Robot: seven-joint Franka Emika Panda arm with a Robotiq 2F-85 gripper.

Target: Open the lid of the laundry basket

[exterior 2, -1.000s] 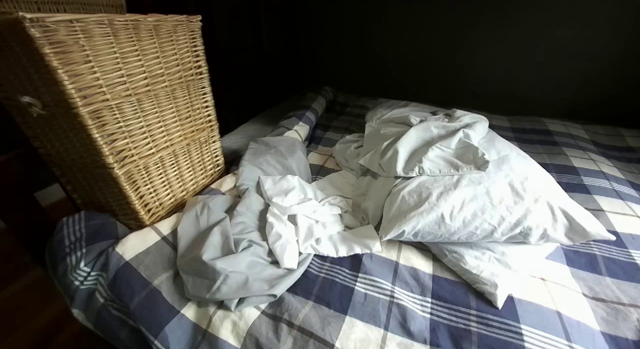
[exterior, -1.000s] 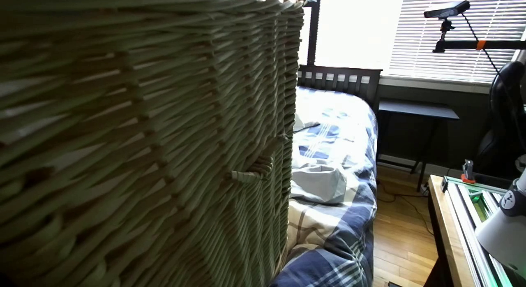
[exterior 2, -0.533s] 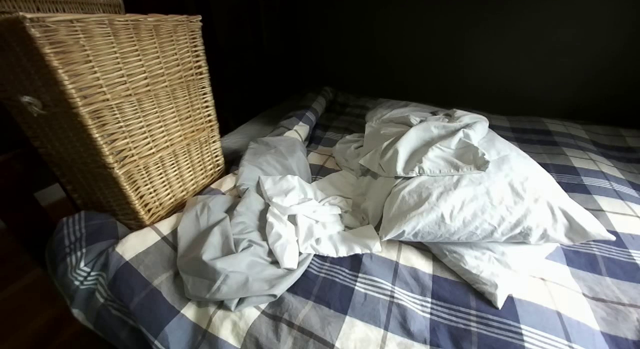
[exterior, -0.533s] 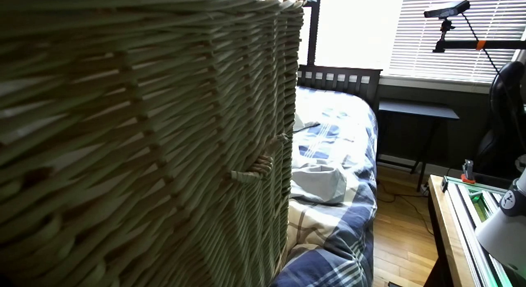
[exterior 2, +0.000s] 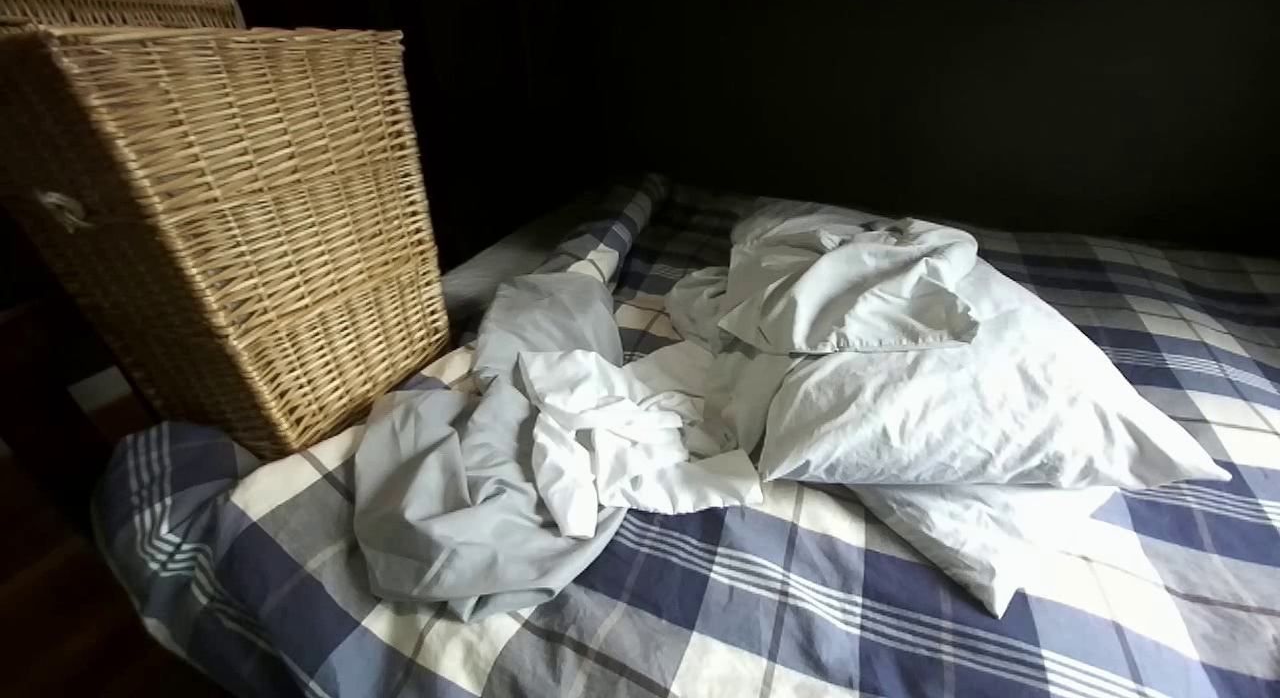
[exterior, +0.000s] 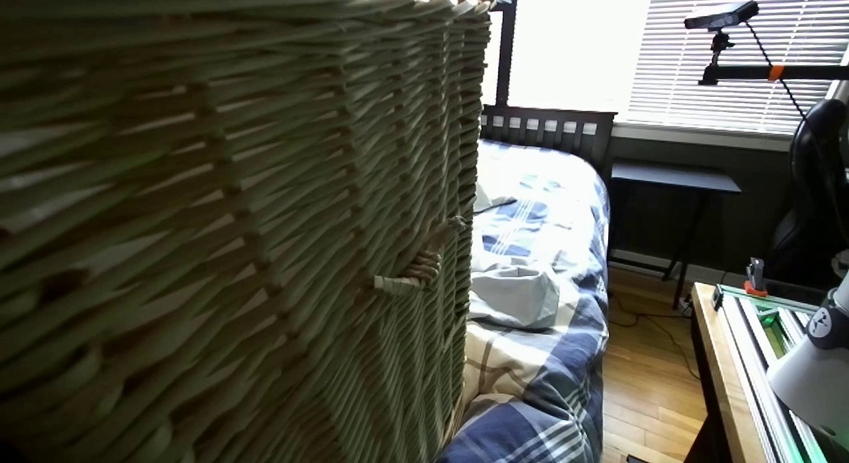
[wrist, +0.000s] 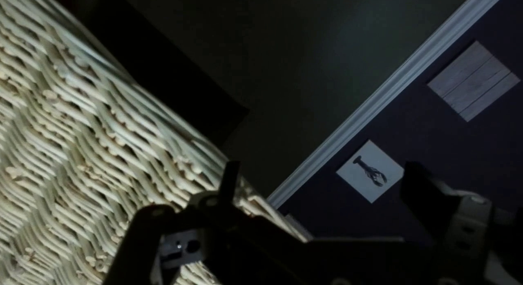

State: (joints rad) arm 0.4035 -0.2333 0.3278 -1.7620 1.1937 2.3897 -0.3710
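The large tan wicker laundry basket [exterior 2: 290,218] stands tilted at the left of the bed. In an exterior view its shaded wall [exterior: 292,184] fills the left half, with a small wicker toggle [exterior: 406,277]. A wicker panel, seemingly the lid [exterior 2: 120,2], stands raised above the basket's rim, partly cut off by the frame. In the wrist view a wicker surface [wrist: 81,134] fills the left; I cannot tell whether it is lid or wall. My gripper [wrist: 321,169] is open, its fingers wide apart. The left finger overlaps the wicker's edge; contact is unclear. The gripper shows in neither exterior view.
A bed with plaid bedding [exterior 2: 700,598] lies under and beside the basket. On it are grey cloth [exterior 2: 470,518], white cloth [exterior 2: 620,438] and a pillow [exterior 2: 970,418]. A wooden desk [exterior: 729,377] stands at the right. Wall pictures [wrist: 369,170] show beyond the gripper.
The right edge of the raised wicker panel has shifted slightly left in an exterior view. The basket, bedding and cloths have not visibly moved.
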